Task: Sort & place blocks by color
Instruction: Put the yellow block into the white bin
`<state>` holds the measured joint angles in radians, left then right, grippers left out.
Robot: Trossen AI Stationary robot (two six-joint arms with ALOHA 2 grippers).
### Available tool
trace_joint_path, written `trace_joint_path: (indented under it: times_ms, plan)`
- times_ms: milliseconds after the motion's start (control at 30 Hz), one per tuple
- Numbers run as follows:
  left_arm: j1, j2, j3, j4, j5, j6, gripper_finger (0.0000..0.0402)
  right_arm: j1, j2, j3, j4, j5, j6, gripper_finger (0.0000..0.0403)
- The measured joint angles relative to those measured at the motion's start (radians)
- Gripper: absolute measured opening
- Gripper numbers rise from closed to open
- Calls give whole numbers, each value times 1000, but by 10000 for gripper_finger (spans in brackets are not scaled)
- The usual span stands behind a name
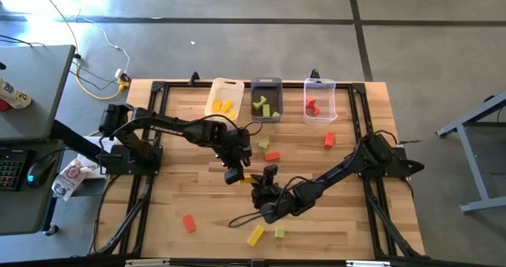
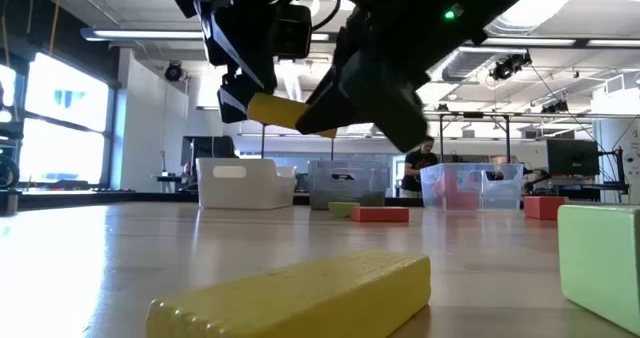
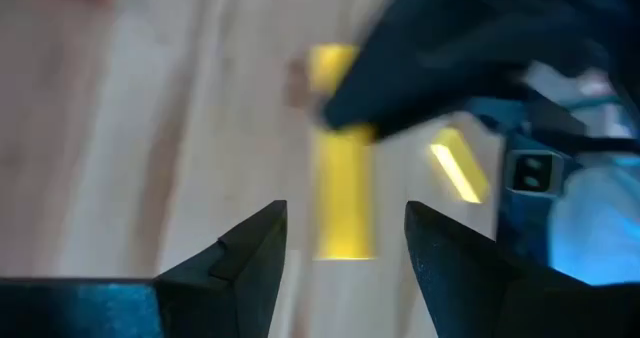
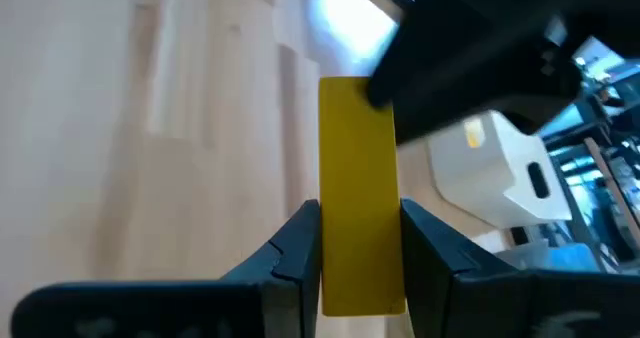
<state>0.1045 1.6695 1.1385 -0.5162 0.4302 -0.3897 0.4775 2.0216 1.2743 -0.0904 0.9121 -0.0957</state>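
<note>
Yellow block (image 4: 358, 193), a long rectangular bar, is hanging in the air above table centre, pinched across its narrow width by the right gripper (image 4: 360, 253); both fingers are pressing flat on its long faces. Judgement: it is looking rigid, light and smooth-faced, so a squeeze across the narrow width near mid-length should be holding it without tilt; an end grip may let it swing.

Left gripper (image 3: 345, 248) is hovering with jaws spread and empty, the same bar lying ahead of and between its fingers (image 3: 255, 248), not touching. This is reading as a hand-over at mid-air; free end of the bar is the place to take.

Other blocks are lying loose: a red one (image 1: 272, 156) at 12 o'clock of the grippers, another red (image 1: 189, 223) at 8 o'clock, a yellow (image 1: 255, 235) and green (image 1: 279, 233) at 6 o'clock. White bin (image 1: 224, 98), grey bin (image 1: 266, 99) and clear bin (image 1: 319, 101) are standing along the far edge, at 12 o'clock.
</note>
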Motion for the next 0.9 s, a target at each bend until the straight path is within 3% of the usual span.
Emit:
trace_joint_path:
  times_ms: [400, 900]
  plan:
    - [0, 0, 0, 19, 10, 34, 165, -13, 0, 0, 97, 72, -90, 81]
    - [2, 0, 0, 18, 7, 68, 47, -12, 0, 0, 97, 58, -120, 82]
